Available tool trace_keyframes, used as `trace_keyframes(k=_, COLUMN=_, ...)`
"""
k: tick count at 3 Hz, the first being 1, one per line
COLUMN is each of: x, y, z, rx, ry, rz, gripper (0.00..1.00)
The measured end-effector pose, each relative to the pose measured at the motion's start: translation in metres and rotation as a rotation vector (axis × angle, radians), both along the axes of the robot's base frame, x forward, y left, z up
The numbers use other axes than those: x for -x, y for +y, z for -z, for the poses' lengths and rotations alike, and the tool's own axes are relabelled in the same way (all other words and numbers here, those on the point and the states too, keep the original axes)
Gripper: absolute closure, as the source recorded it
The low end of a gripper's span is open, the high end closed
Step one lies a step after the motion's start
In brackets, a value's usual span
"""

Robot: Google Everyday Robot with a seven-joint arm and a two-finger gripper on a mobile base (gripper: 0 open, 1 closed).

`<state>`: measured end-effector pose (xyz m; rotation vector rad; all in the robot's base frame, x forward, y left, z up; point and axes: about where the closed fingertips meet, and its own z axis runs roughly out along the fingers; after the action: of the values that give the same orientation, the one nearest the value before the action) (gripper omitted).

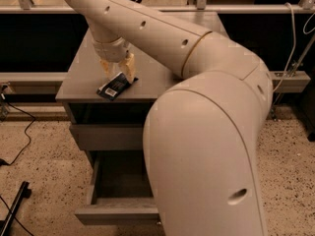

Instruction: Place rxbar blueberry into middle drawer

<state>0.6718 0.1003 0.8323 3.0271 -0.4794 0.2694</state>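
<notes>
- The cabinet (81, 77) is a grey wooden unit with a flat top, standing on a speckled floor (39, 171).
- The rxbar blueberry (115, 86) lies flat on the cabinet's top, near its front edge and toward its left corner. It is turned at a slant, and its white label patch faces up.
- The gripper (119, 75) points down over the cabinet's top, right at the bar's far end.
- Its two pale yellowish fingers (130, 68) are spread apart with a gap between them, one on each side of that end (whether they touch the wrapper cannot be told).
- The arm (147, 23) reaches across the cabinet's top from the right. Its large cream-coloured housing (206, 156) hides the cabinet's right half.
- The upper drawer (106, 136) sits closed, just under the cabinet's top.
- The middle drawer (115, 213) is pulled out from the cabinet's front, below the upper one. Its dark boxy inside is open to view, and nothing can be seen in the part that shows.
- Black cables (17, 141) lie on the floor to the cabinet's left.
</notes>
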Motion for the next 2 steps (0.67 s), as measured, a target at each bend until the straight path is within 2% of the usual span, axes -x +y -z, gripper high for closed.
trace_keyframes(k=1, x=0.0000, y=0.0000, z=-0.0006, rx=0.000, ry=0.000, rz=0.000, gripper=0.85)
trace_keyframes(k=2, x=0.0028, y=0.0021, z=0.0000, rx=-0.011, ry=0.026, rz=0.014, gripper=1.00)
